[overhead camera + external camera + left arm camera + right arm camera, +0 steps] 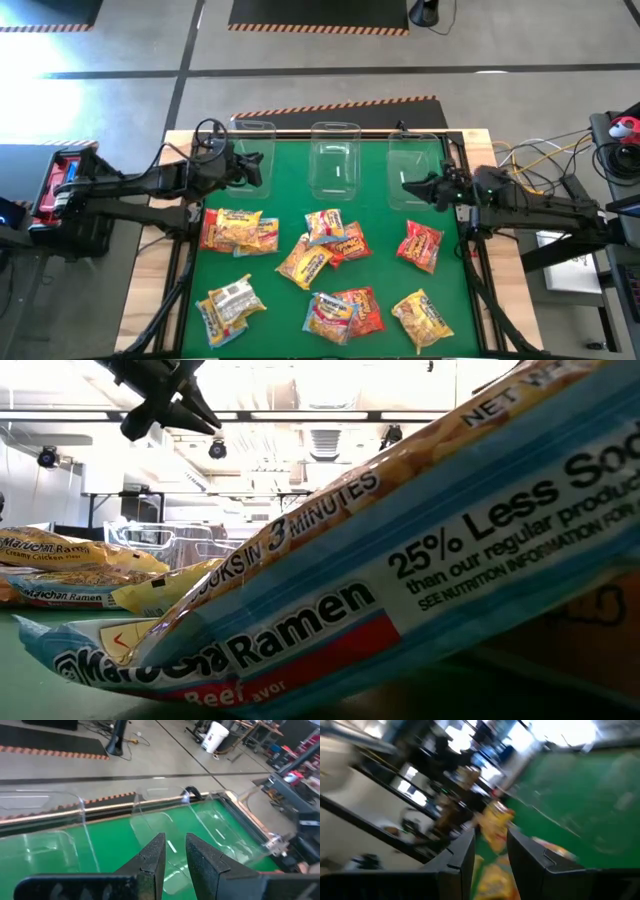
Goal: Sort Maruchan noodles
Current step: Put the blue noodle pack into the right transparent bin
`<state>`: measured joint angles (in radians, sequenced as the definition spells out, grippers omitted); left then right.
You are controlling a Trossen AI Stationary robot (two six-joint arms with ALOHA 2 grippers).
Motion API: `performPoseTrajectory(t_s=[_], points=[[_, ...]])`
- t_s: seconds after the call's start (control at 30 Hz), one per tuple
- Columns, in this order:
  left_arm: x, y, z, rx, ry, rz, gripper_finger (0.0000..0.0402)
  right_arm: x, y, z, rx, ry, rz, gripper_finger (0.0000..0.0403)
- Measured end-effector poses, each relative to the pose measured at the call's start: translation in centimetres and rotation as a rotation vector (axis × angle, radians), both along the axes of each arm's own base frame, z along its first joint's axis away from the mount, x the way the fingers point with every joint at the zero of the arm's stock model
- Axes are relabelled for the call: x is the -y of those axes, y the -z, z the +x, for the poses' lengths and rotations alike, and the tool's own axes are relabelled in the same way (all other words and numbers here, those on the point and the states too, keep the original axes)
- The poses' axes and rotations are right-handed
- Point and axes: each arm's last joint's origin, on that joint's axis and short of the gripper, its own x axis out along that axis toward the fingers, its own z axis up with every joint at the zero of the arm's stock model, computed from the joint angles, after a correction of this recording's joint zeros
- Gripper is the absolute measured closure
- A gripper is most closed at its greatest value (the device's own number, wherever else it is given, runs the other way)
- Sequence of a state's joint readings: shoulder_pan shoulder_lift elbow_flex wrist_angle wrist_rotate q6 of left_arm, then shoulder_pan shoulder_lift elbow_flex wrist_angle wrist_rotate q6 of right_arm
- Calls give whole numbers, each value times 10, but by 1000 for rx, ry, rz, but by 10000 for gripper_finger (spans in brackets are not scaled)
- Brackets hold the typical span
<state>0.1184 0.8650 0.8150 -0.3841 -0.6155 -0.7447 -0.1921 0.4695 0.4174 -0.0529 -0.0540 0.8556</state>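
The Maruchan noodles (330, 270) lie scattered over the near half of the green surface (380, 225), some overlapping, one packet pressed right up against the low camera. Three clear bins (335, 160) stand in a row along the far edge, with a bare green strip between them and the packets. The left gripper (250, 165) hangs by the left-hand bin, its fingers nearly together and holding nothing. The right gripper (410, 183) hovers near the right-hand bin, also narrowed and empty. The right side edge stays free of packets.
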Motion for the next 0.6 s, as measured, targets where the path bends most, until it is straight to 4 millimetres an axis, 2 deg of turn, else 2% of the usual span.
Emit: performPoseTrajectory(t_s=[0.2,0.5,0.6], points=[[3,5,7,-3,91,-62,342,3,-4,18,-84,-5,14,300],[17,23,31,-89,219,-138,342,2,-8,50,-155,-26,101,300],[23,29,37,-110,239,-158,342,-1,-1,61,-215,-36,152,300]])
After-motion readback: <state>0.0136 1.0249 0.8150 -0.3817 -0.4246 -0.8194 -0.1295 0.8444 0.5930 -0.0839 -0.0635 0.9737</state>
